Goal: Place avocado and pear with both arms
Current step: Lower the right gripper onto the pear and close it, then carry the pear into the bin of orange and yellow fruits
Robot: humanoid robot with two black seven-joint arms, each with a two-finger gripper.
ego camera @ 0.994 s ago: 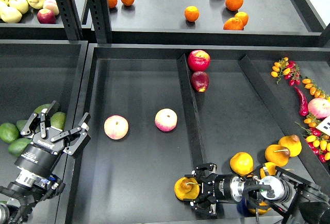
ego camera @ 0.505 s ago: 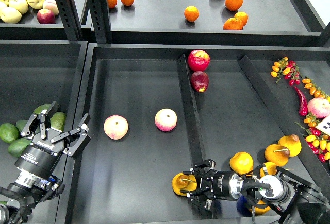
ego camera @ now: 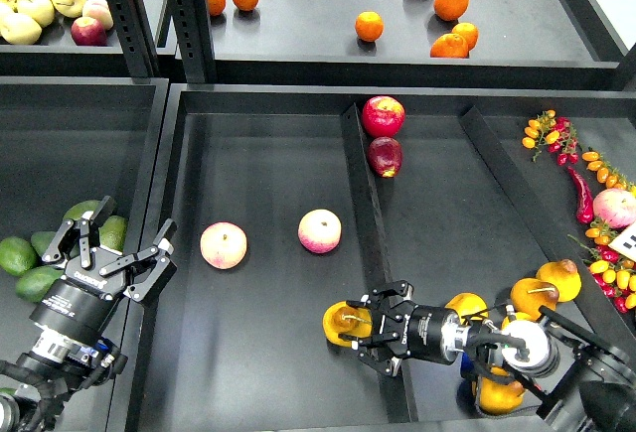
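Observation:
My right gripper [ego camera: 364, 326] is shut on a golden pear [ego camera: 337, 323] with a brown stem. It holds the pear low over the middle bin's floor, just left of the black divider [ego camera: 364, 216]. My left gripper [ego camera: 117, 241] is open and empty. It hovers over the wall between the left bin and the middle bin. Several green avocados lie in the left bin beside and under it, one darker one [ego camera: 83, 211] and paler ones [ego camera: 16, 254]. None of them is held.
Two pink-yellow apples [ego camera: 224, 245] [ego camera: 320, 230] lie in the middle bin. Two red apples [ego camera: 384, 115] sit by the divider's far end. More pears [ego camera: 537, 298] lie behind my right arm. Chillies and small tomatoes [ego camera: 596, 199] line the right side, and oranges [ego camera: 370, 26] sit on the shelf.
My right gripper has lifted the pear and carried it forward and a little left, still just left of the divider. The left arm has barely moved.

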